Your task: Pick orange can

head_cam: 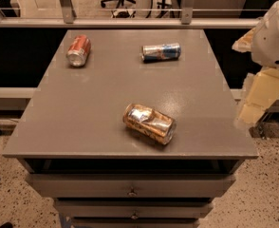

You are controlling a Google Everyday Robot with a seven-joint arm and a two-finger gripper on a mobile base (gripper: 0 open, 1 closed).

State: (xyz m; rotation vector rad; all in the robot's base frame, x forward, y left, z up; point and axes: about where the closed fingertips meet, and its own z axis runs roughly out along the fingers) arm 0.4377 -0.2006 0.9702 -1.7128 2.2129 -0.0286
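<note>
The gripper (253,103) hangs off the right side of the table (82,113), beyond its right edge and well above the top. It holds nothing. It is released, wide open. The white arm (274,37) above it enters from the upper right corner.

The nearest thing to it is the orange can (149,123). The can lies on its side close to the front edge of the table, its length running slantwise from upper left to lower right, with a dent showing along its side. Well beyond it, near the back, lie a red can (79,50) on the left and a blue can (161,52) nearer the middle, both on their sides and well apart from the orange one.

The step in hand looks like the approach. To do it well, the gripper should travel left over the table, line up above the middle of the orange can, and turn so that it closes across the can's width, not along its length. A slow descent matters, since a can on its side may roll and the front edge is near.
</note>
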